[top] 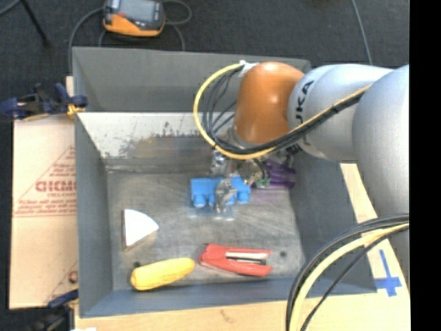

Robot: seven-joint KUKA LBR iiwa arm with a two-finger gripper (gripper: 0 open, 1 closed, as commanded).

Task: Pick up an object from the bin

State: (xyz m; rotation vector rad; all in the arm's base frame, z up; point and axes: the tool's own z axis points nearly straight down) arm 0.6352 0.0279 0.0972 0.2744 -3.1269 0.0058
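Observation:
My gripper (pixel 224 197) reaches down in the middle of the bin, under the arm's orange cover. It is right over a blue plastic toy block (pixel 202 192), which shows on both sides of it. A purple thing (pixel 280 176) lies just to the right, partly hidden by the arm.
A white wedge (pixel 136 226) lies at the left of the bin floor. Near the front wall are a yellow banana-shaped thing (pixel 162 273) and a flat red tool (pixel 236 261). The arm and its cables cover the bin's back right.

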